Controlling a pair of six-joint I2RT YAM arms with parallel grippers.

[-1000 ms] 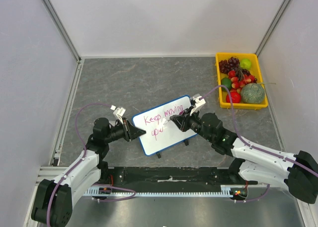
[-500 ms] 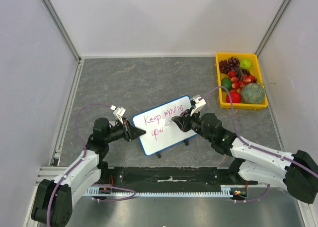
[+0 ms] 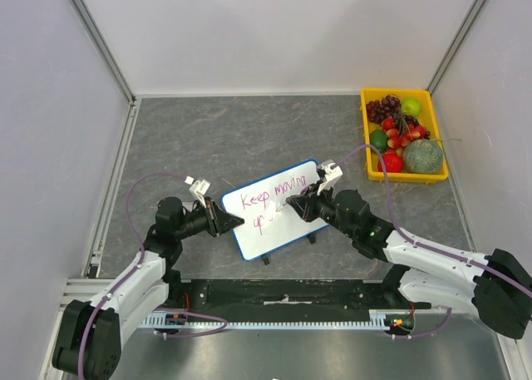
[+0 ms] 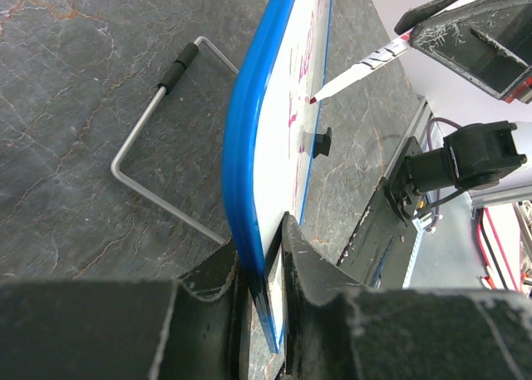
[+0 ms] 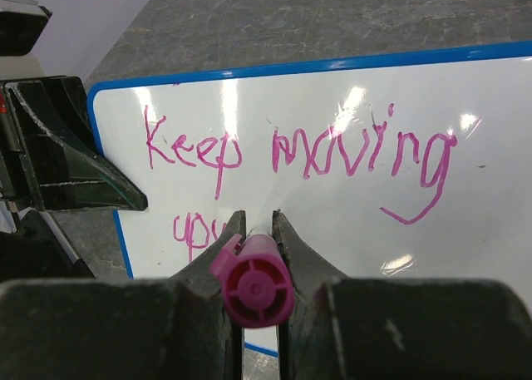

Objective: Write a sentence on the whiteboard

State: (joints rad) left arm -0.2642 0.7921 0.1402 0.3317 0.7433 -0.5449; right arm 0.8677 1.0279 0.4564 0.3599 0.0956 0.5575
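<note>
The sentence (image 5: 303, 155) is being written in magenta on the whiteboard (image 3: 287, 226). "Keep moving" is filling the upper line, and "up" and at least part of a next letter are showing on the lower line, at the lower left of the right wrist view. The board is being propped at a tilt on a wire stand (image 4: 158, 147), slightly left of centre in the overhead view, with its long axis running from lower left to upper right of that frame.

The marker (image 5: 252, 288) is being pinched between the closed fingers of the right gripper (image 5: 255, 222), with its magenta cap end pointing back at the camera. Its long axis is being aimed straight into the board face, from the right side of the overhead frame toward the left. Its tip is being held at the lower line just past "up". Whether it is touching the surface cannot be told for certain.

The board's left edge is being clamped by the left gripper (image 4: 266, 230), whose fingers are pressed on either side of the blue rim.

The unwritten white area is lying to the right of the tip in the right wrist view. The coming strokes are therefore judged to run rightward along the board's long axis, made by the right arm, which is the nearer one.

A yellow fruit tray (image 3: 395, 91) is being left well apart, at the upper right of the grey table (image 3: 249, 130).
</note>
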